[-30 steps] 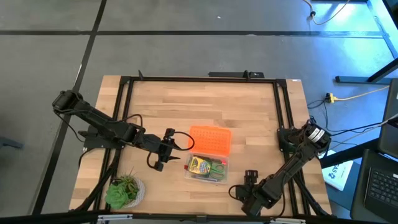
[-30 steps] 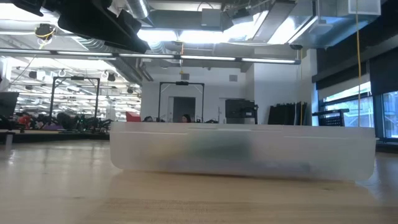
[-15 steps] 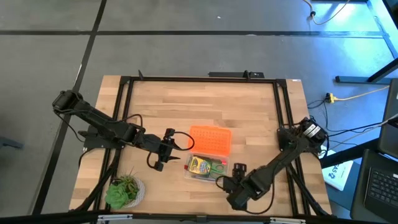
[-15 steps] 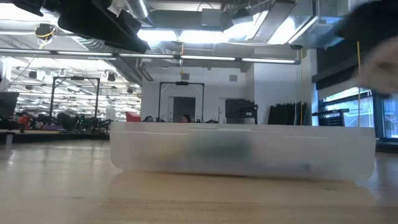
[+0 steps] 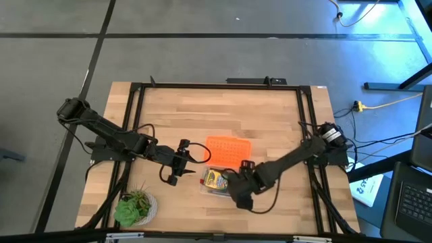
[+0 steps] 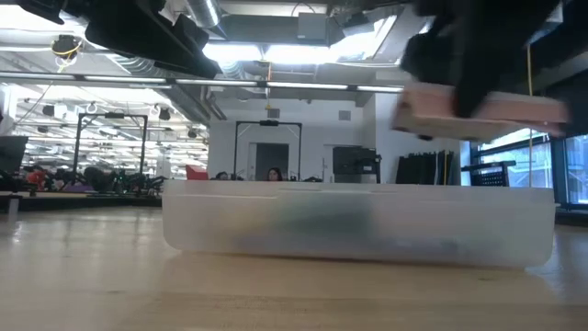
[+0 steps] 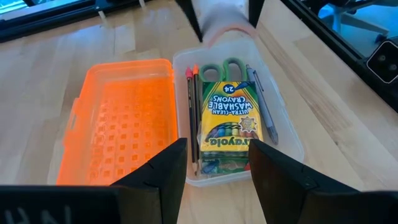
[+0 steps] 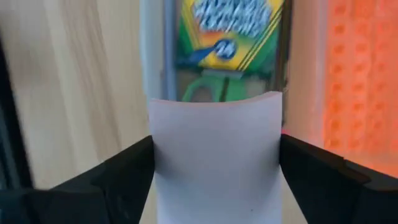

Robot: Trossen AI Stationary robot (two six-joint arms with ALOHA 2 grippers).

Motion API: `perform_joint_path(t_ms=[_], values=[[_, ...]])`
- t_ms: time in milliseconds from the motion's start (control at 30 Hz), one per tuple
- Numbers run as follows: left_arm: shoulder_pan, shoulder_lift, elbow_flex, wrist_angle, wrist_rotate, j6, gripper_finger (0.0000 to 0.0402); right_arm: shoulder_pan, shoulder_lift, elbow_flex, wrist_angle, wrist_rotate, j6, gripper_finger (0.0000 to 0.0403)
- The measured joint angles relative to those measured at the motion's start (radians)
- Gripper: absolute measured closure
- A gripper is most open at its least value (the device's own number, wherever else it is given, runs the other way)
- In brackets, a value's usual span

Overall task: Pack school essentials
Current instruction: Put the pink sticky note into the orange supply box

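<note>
A clear case (image 5: 220,182) lies on the table with its orange lid (image 5: 228,152) folded open toward the far edge. Inside it, the left wrist view shows the yellow-green crayon box (image 7: 231,121), green-handled scissors (image 7: 224,68), two thin pencils (image 7: 191,118) and a greyish-purple pen (image 7: 262,102). My right gripper (image 5: 237,192) hovers over the case's right end, shut on the pink note pad (image 8: 214,155), which the low view shows above the case rim (image 6: 482,110). My left gripper (image 5: 177,165) waits open just left of the case. My right gripper pinches the note pad between its two fingers (image 8: 124,177), one on each opposite side edge (image 8: 155,174). The pad bows slightly between them. It is lifted clear and sits roughly level above the case's right end (image 6: 514,198).
A small green potted plant (image 5: 135,206) stands near the table's near left corner. A black metal frame (image 5: 216,86) runs around the table top. Bare wood lies beyond the lid toward the far edge (image 5: 216,115).
My right arm has swung from the table's near right corner toward the left, carrying the note pad over the right end of the clear case. The pad has come into the low view above the case rim.
</note>
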Motion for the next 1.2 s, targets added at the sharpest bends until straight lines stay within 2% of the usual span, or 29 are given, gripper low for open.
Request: perform_joint_path(t_ms=[700, 1200], values=[[0.000, 0.000, 0.000, 0.001, 0.000, 0.000, 0.0237, -0.067, 0.103, 0.000, 0.085, -0.020, -0.126, 0.0076], [0.000, 0.000, 0.000, 0.000, 0.000, 0.000, 0.0237, -0.078, 0.106, 0.000, 0.076, -0.026, -0.130, 0.0074]])
